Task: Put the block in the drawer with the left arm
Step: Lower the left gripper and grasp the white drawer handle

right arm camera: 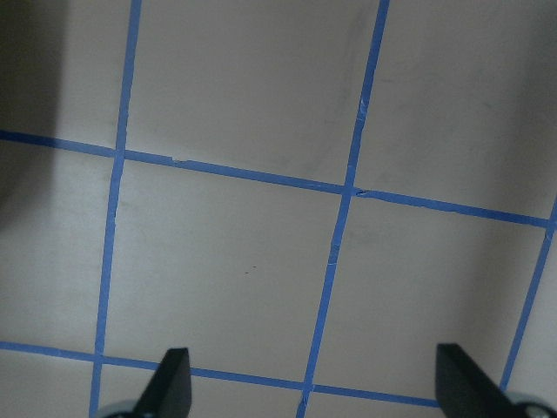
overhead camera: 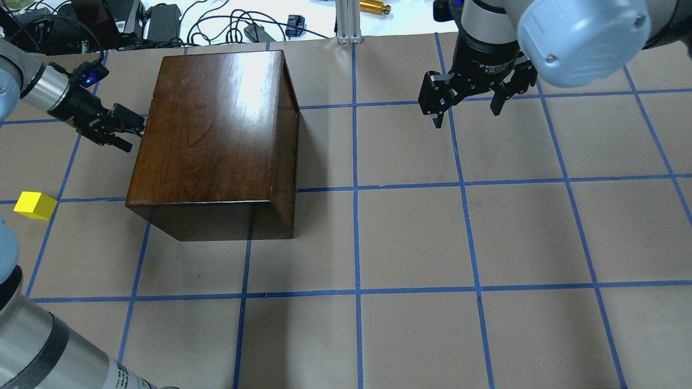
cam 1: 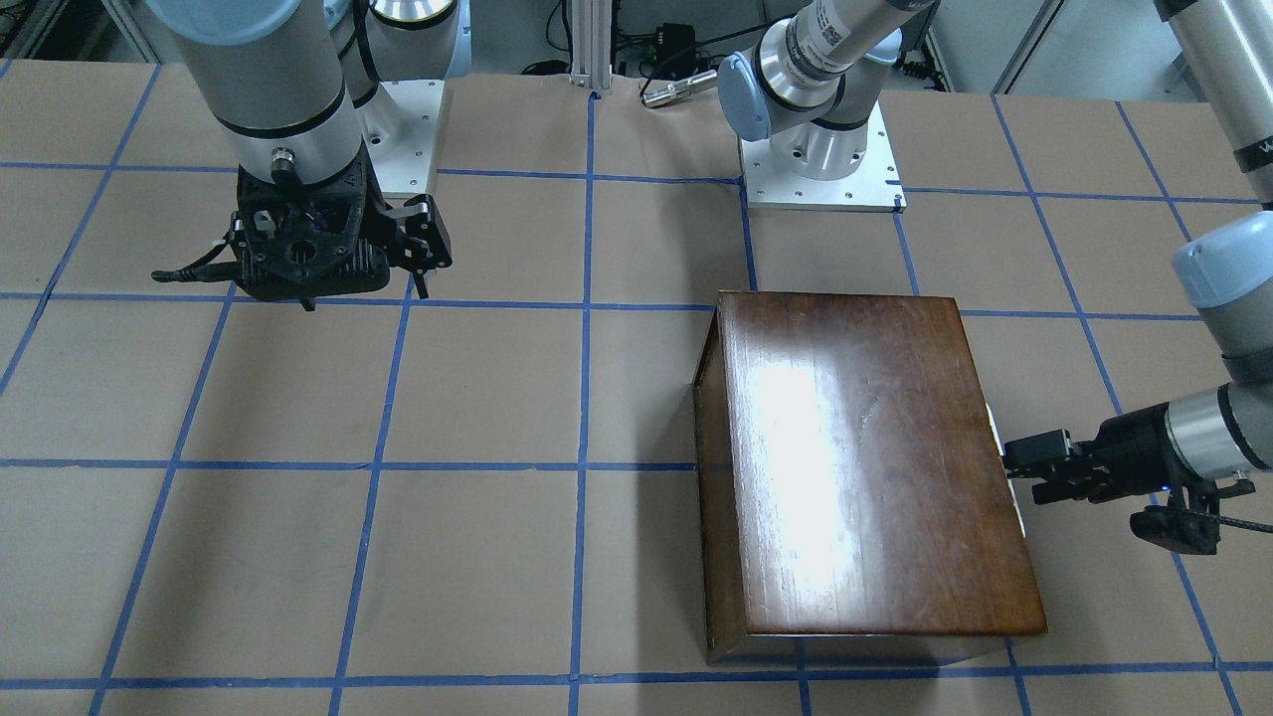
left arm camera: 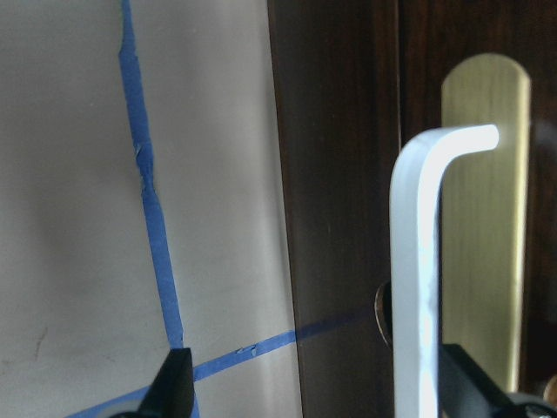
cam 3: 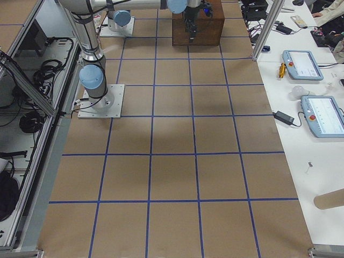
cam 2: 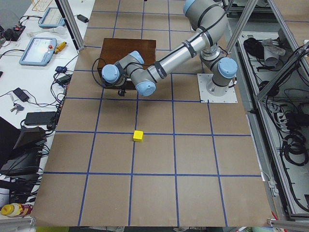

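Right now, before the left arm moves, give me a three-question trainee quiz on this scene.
1. True or false: the block already lies in the drawer.
2. The white handle sits: A) between the left arm's open jaws; B) pinched in shut jaws; C) touching the block.
3. What do the right arm's jaws hold?
Key: 1 false, it lies on the table. 2 A. 3 Nothing; they are open.

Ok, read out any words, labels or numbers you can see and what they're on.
White print on the right gripper's black body: too small to read.
Sticker on the left arm: too small to read.
Tablet screens: too small to read.
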Tool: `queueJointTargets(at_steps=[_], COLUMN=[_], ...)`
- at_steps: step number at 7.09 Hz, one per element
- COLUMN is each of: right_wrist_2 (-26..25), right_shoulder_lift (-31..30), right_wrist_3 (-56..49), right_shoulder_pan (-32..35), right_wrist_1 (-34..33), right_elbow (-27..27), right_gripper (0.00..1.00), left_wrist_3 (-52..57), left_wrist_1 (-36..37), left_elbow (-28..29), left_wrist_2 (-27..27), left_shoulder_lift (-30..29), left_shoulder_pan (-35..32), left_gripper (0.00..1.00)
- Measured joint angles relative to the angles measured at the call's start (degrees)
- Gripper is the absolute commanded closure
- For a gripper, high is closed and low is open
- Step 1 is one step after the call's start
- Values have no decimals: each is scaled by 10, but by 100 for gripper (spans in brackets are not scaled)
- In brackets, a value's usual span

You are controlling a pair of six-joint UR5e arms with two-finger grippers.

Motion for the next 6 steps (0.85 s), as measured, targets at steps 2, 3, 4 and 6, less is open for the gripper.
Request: queueJointTargets(at_steps=[2, 3, 4, 6], right_wrist_2=[0, 0, 0, 0], right_shoulder_lift=[0, 0, 0, 0], right_wrist_3=[0, 0, 0, 0], right_shoulder_pan=[0, 0, 0, 0], right_wrist_1=[0, 0, 0, 0], right_elbow=[0, 0, 0, 0], right_gripper=[0, 0, 0, 0], left_wrist_3=[0, 0, 2, 5], left_wrist_1=[11, 12, 13, 16], left_elbow=[0, 0, 2, 5], left_wrist_2=[0, 0, 1, 5], left_shoulder_lift=[-13, -16, -18, -17], left_shoulder_pan=[0, 0, 1, 7], left_gripper=[0, 0, 0, 0])
